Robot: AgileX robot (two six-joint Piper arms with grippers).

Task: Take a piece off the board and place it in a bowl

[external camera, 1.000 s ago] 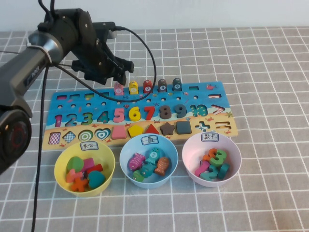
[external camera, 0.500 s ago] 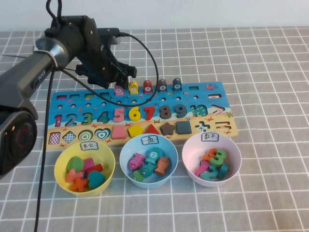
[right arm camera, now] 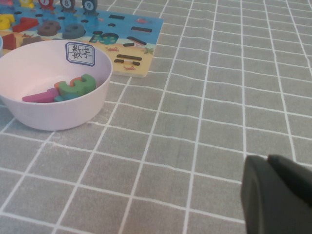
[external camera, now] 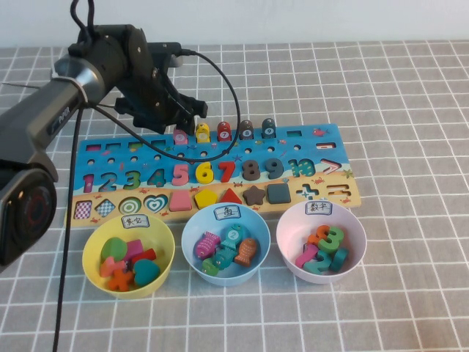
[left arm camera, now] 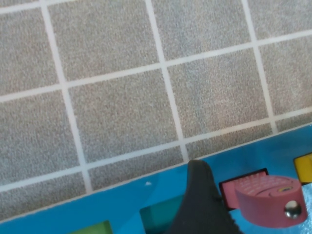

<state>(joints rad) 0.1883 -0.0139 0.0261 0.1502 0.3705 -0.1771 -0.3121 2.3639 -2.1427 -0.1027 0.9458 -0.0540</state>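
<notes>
The bench (external camera: 410, 88) carried the board (external camera: 322, 165), and the task looked barely begun: the pink piece (external camera: 180, 136) sat in its slot at the board's far edge, first in a row of like pieces. The left gripper (external camera: 189, 117) hung just over it, one finger (left arm camera: 202, 204) down beside it; it had not clenched. The light blue bowl (external camera: 192, 227), already holding fish blocks, waited in front of the board between the yellow bowl (external camera: 91, 246) and pink bowl (external camera: 289, 220). The yellow neighbour piece (external camera: 203, 133) crowded the grasp. The right gripper (right arm camera: 278, 195) was parked away near the pink bowl, shut and empty.
</notes>
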